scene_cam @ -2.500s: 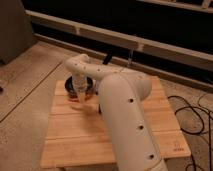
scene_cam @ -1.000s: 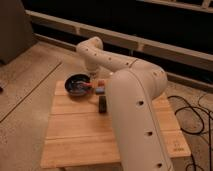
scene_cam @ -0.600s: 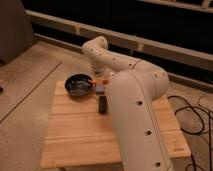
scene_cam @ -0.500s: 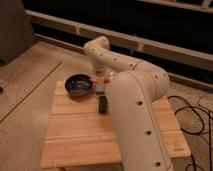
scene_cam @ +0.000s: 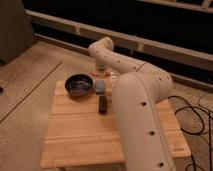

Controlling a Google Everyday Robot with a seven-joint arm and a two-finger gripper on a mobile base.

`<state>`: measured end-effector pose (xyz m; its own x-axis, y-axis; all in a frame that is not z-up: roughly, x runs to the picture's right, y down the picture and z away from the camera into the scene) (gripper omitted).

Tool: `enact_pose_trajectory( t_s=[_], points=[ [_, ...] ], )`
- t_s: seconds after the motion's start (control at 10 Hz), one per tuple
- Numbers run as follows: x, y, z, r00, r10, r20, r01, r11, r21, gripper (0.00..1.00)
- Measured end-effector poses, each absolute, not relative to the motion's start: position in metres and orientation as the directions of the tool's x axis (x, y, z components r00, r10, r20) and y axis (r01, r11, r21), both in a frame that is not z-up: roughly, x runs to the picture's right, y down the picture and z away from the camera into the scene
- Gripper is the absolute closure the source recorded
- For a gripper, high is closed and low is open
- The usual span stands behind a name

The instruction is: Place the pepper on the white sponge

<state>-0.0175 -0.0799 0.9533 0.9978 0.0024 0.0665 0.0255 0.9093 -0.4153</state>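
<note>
The claw [scene_cam: 101, 69] is hanging at the far edge of the worktop [scene_cam: 80, 135], behind the white sponge [scene_cam: 100, 86] — the arm's bulk is covering its tip. Part of the claw is showing as a small orange-red sliver, at the worktop's back edge, between the bowl and the sponge. One white sponge is lying right of one dark bowl [scene_cam: 79, 84], nearly touching it. One black block [scene_cam: 102, 104] is lying just in front of the sponge. The robot's large pale arm [scene_cam: 137, 110] is blocking the worktop's right side.
</note>
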Motion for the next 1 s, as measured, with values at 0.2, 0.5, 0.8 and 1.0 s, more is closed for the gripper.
enact_pose_trajectory(
  t_s=[0.2, 0.5, 0.8, 1.0],
  points=[
    [-0.011, -0.066, 0.965, 0.997, 0.025, 0.070, 0.009, 0.895, -0.447, 1.00],
    [-0.006, -0.062, 0.975, 0.996, 0.046, 0.073, -0.007, 0.885, -0.466, 1.00],
    [-0.014, -0.050, 0.987, 0.994, 0.069, 0.080, -0.019, 0.865, -0.501, 1.00],
    [-0.020, -0.042, 0.994, 0.994, 0.079, 0.082, -0.025, 0.852, -0.524, 1.00]
  ],
)
